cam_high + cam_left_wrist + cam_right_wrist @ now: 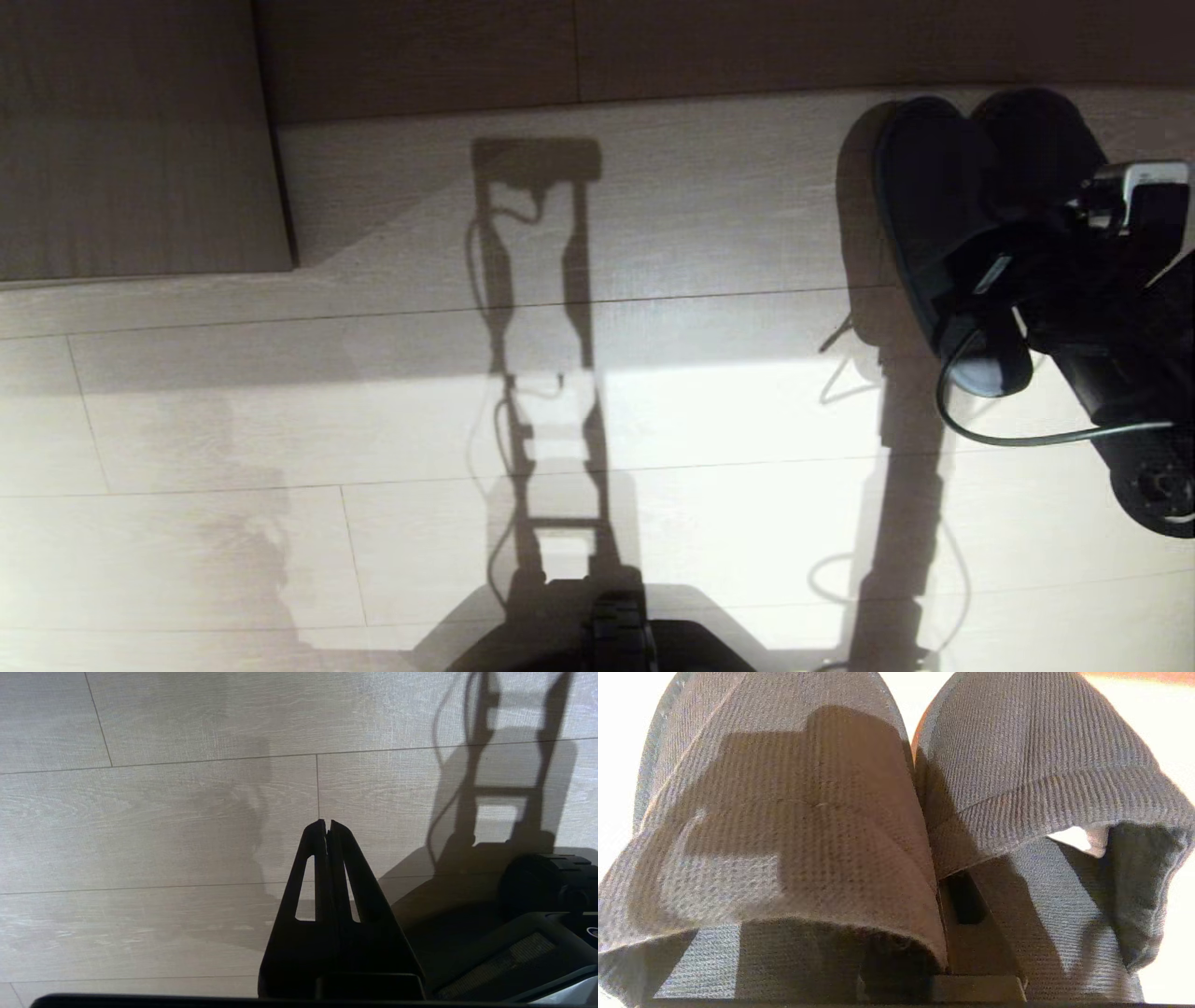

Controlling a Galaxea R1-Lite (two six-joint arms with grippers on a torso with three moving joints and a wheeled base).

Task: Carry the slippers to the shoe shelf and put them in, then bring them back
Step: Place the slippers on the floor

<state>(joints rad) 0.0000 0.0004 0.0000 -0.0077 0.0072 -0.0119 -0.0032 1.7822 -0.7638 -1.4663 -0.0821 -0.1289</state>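
Note:
The slippers (934, 205), a dark grey-blue fabric pair, hang side by side at the right of the head view, just above the pale floor. My right gripper (976, 280) reaches in from the right and is shut on them. In the right wrist view both slippers (784, 812) fill the picture. One dark finger (971, 933) lies inside the right-hand slipper, pressed against the wall where the two meet; the other finger is hidden under the fabric. My left gripper (325, 822) hangs shut and empty over the floor. I cannot tell whether the shaded wood panels at the back are the shoe shelf.
Pale plank floor (373, 420) stretches ahead, crossed by my own shadow. A shaded wood-grain panel (140, 140) stands at the far left, another along the far edge. My base (616, 635) shows at the bottom, and a black cable (1027, 437) loops off the right arm.

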